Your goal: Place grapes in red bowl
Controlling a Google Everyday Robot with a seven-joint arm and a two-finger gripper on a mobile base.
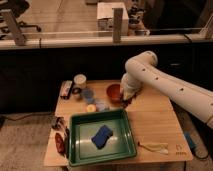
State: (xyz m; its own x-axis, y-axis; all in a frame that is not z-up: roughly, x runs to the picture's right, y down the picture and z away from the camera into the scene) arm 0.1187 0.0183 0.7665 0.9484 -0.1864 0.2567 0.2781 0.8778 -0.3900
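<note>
Hovering just beside the red bowl (113, 92), the gripper (126, 99) is clamped shut on the grapes (128, 103); dropping them into the bowl is not yet done.

Dim, warm overhead light — dark, murky surroundings
</note>
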